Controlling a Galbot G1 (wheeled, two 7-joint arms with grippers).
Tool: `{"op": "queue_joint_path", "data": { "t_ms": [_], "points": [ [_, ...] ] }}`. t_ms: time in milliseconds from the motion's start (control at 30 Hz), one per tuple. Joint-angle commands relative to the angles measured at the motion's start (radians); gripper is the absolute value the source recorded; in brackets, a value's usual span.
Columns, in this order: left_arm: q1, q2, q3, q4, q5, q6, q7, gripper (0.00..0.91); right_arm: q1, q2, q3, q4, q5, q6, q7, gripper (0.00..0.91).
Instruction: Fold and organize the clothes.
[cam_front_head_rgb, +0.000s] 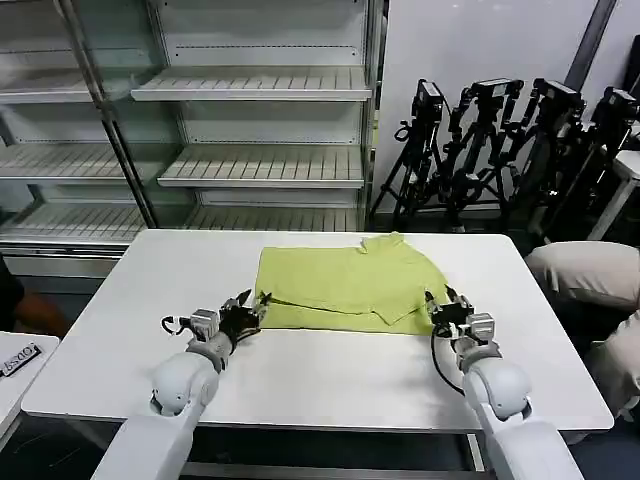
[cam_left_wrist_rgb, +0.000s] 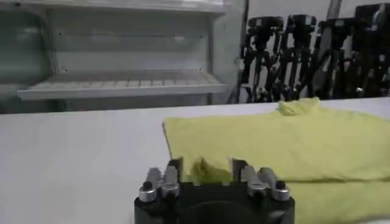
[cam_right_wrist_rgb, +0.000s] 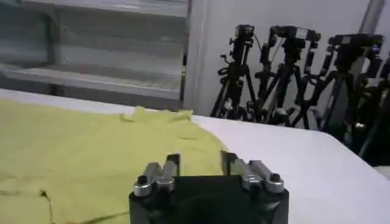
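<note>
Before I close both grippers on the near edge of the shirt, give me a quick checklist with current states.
1. Left gripper open, at the shirt's near left corner: ok.
2. Right gripper open, at the near right edge: ok.
3. Fabric between the left fingers: no, the gap is still well above the table.
4. Fabric between the right fingers: cannot tell, the gap lies over the shirt's edge.
5. Shirt lying flat, partly folded, collar at the far side: ok.
6. Table bare around the shirt: ok.
</note>
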Motion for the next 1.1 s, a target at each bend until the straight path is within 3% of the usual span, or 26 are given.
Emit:
{"op": "queue_joint_path", "data": {
  "t_ms": [33, 167, 200, 233, 267, 300, 900, 1100],
  "points": [
    [0.068, 0.017, 0.034, -0.072, -0.022, 0.072, -0.099, 0.907, -0.125, -0.029, 0.032, 0.098, 0.028, -0.048, 0.013, 0.907],
    [0.047, 0.016, 0.046, -0.059, -0.023, 0.073, -0.163, 0.907, -0.134, -0.037, 0.032, 0.094, 0.029, -0.058, 0.014, 0.907],
    [0.043, 0.017, 0.048, -0.053, -0.022, 0.073, -0.172, 0.715, -0.133, -0.038, 0.034, 0.090, 0.032, -0.063, 0.012, 0.121],
    [0.041, 0.017, 0.047, -0.050, -0.024, 0.073, -0.171, 0.232, -0.130, -0.038, 0.035, 0.084, 0.044, -0.070, 0.011, 0.000],
    [0.041, 0.019, 0.046, -0.046, -0.025, 0.073, -0.170, 0.030, -0.129, -0.038, 0.033, 0.078, 0.050, -0.071, 0.009, 0.000],
    [0.041, 0.021, 0.046, -0.044, -0.025, 0.073, -0.169, 0.020, -0.127, -0.036, 0.030, 0.073, 0.057, -0.063, 0.013, 0.000],
    [0.033, 0.008, 0.056, -0.014, -0.010, 0.070, -0.125, 0.020, -0.114, -0.017, 0.006, 0.042, 0.059, -0.022, -0.012, 0.000],
    [0.114, 0.036, 0.054, -0.109, 0.016, 0.059, -0.144, 0.020, -0.198, -0.015, 0.022, 0.144, 0.056, -0.013, -0.010, 0.000]
  ]
}}
